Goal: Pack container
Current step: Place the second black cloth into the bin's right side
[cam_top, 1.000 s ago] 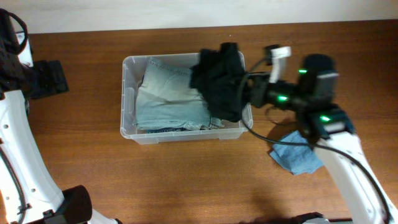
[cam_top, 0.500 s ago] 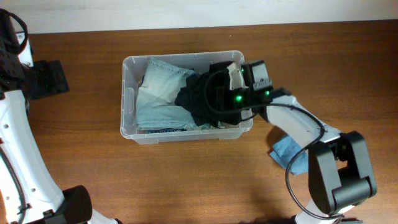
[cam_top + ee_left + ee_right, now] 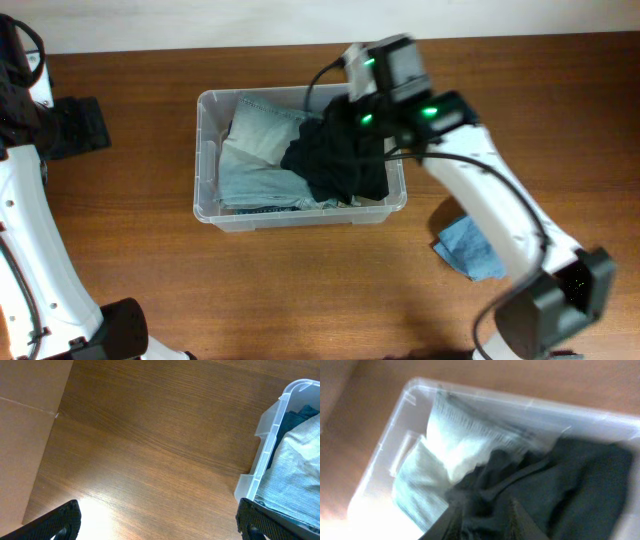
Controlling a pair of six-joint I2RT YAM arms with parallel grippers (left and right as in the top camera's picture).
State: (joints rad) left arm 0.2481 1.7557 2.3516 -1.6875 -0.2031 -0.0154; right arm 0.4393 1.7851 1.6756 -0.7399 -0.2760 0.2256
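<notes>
The right end effector (image 3: pixel 482 506) hangs above the container (image 3: pixel 300 216), its blurred fingers slightly apart over a black garment (image 3: pixel 340 165); whether it grips is unclear. The left end effector (image 3: pixel 157 510) gapes wide, empty, over the desk (image 3: pixel 150 435) near the container's corner.

The right end effector (image 3: pixel 485 521) is blurred and cropped at the bottom edge.

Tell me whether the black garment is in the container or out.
In. The black garment lies bunched inside the container at its right end, atop the light denim, within the rim in the overhead view.
</notes>
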